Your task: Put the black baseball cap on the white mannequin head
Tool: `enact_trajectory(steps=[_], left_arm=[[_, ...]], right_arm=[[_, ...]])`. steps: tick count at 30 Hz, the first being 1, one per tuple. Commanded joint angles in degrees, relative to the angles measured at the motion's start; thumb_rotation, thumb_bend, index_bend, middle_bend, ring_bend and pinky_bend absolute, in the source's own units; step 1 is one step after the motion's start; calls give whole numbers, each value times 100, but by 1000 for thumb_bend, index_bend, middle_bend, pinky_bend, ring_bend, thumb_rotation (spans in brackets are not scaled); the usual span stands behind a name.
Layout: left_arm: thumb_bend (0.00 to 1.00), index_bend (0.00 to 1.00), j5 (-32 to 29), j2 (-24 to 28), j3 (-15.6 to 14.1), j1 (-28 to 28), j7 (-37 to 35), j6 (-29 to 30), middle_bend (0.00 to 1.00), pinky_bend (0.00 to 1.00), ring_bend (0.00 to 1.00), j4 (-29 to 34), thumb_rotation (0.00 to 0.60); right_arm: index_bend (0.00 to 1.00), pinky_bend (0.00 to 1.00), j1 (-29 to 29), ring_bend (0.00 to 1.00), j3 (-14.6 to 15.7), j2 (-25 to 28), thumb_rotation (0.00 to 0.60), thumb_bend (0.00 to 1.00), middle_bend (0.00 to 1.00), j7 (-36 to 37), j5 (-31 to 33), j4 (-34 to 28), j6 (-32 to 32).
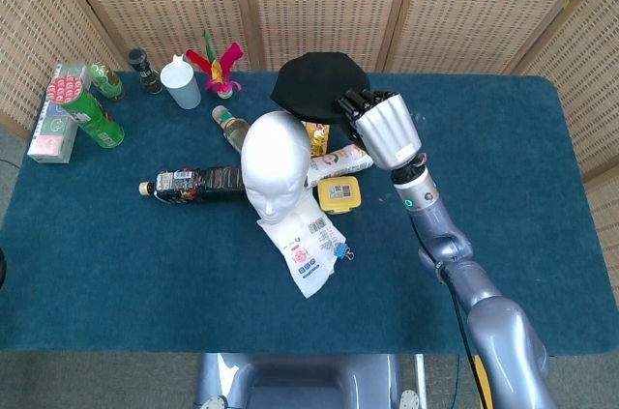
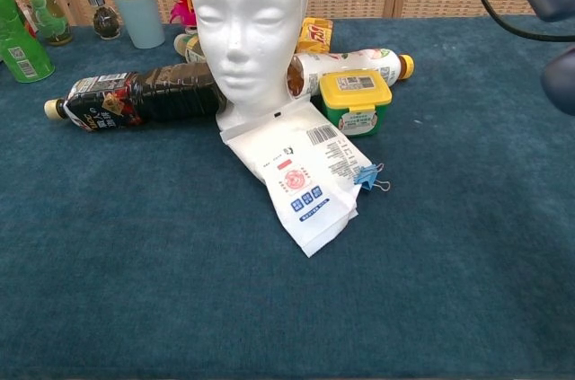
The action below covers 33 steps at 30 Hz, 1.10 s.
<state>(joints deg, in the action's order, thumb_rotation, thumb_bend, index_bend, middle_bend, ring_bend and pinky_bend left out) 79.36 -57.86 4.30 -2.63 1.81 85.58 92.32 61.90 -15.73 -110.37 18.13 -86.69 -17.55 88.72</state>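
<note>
Robot hand (image 1: 379,126) with cap (image 1: 314,86) behind mannequin head (image 1: 274,160)

The right hand (image 1: 379,125) is raised above the table, fingers (image 1: 352,104) curled, arm extended forward.

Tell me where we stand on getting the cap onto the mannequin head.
Done: the black baseball cap is off the table, held by the right hand. In hand: it hangs in the air behind and right of the white mannequin head. Left: the head is bare; centre the cap over it, lower and release.
</note>
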Motion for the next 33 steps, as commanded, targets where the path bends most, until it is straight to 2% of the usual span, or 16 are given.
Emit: enact_trajectory(steps=[1,15,24,30,33], left_arm=[[300,631,4,-3,-4,-1,-11,-11,488,388,374,-13,600],[300,631,-38,-33,-21,24,-93,-67,488,388,374,-111,600],[300,632,-49,-45,-19,31,-108,-77,488,388,374,-129,600],[301,631,-53,-70,-22,2,-94,-141,488,388,374,-135,600],[300,631,10,-87,-15,-44,-66,-156,488,388,373,-115,600]], right_arm=[[611,867,51,732,96,-53,600,498,615,-65,-65,35,-6],[611,851,258,728,45,-201,600,492,615,-311,142,210,-184],[611,850,242,727,-9,-180,600,492,614,-369,349,435,-528],[611,849,229,727,-23,-152,600,492,614,-303,407,423,-408],[611,848,254,727,76,-186,600,491,614,-363,311,357,-198]])
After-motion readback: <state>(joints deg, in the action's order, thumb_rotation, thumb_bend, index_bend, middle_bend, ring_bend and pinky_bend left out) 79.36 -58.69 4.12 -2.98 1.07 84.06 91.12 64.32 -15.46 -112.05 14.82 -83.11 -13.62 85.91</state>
